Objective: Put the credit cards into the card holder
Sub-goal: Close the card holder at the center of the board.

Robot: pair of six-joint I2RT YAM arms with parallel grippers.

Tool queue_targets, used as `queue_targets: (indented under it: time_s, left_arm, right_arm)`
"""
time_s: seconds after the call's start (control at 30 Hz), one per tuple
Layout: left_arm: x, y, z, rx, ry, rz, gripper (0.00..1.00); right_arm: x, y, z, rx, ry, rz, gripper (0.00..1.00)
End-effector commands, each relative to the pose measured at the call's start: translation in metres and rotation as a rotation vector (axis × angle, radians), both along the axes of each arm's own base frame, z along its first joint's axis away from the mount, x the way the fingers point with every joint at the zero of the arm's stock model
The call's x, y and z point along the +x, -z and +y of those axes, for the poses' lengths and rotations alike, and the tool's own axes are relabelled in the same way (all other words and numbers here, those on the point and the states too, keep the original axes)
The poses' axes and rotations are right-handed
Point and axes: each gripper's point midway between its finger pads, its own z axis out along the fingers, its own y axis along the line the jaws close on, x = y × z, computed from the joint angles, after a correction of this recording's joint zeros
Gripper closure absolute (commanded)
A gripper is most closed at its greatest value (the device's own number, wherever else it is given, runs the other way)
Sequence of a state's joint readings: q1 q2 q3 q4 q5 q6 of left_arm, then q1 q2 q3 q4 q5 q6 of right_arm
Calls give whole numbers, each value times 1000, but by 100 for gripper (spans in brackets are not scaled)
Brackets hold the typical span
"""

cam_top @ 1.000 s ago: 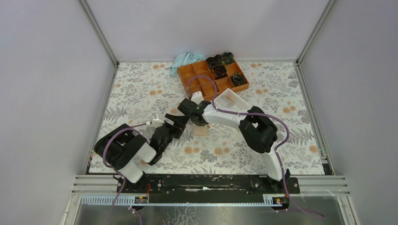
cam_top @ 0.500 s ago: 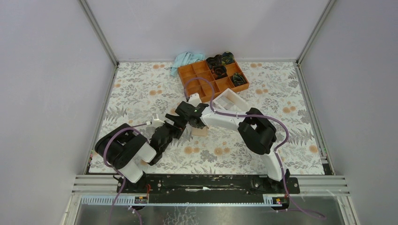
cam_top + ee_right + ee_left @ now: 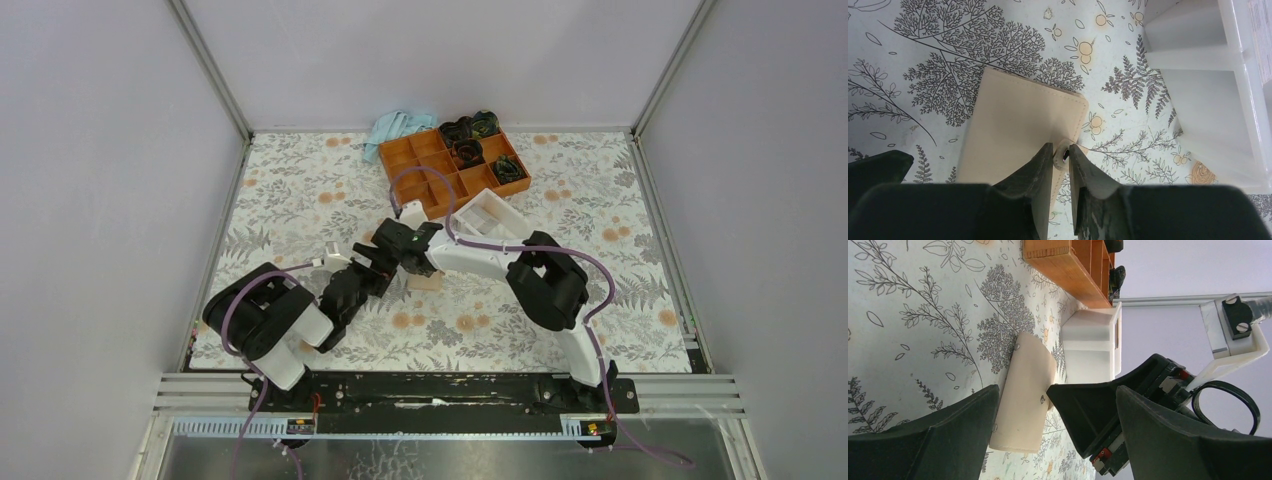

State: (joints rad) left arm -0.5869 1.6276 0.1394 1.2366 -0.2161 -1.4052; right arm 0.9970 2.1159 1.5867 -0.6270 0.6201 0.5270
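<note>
The card holder (image 3: 1018,125) lies folded flat near the middle of the tabletop (image 3: 290,200), just beside a white tray (image 3: 1198,100). The right gripper (image 3: 1061,156) has its jaws nearly together, pinching the card holder's small snap tab, while the left gripper (image 3: 372,262) hangs close by, jaws spread wide, holding nothing
</note>
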Motion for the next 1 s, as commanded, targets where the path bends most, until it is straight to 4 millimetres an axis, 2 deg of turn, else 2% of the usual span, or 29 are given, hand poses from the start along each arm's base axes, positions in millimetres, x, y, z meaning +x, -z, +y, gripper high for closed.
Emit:
queue_targets:
  time_s: [0.0,0.3,0.47,0.67,0.97]
  left_arm:
    - [4,-14,-4,-35,11,-52,6]
    - [4,-15,-9,-44,25,-58,6]
    - [5,-16,-10,-46,27,-61,6]
    - [6,-19,-13,-61,29,-63,6]
    - [0,-15,-8,-78,20,-55,6]
  right_arm:
    - [5,-33,9,52,7,-78,75]
    - [3,-38,14,72,0,-89,76]
    - [2,-39,15,77,-5,-90,86]
    - [1,-43,17,87,-10,-96,93]
    - [-1,-41,25,102,-23,-93,97]
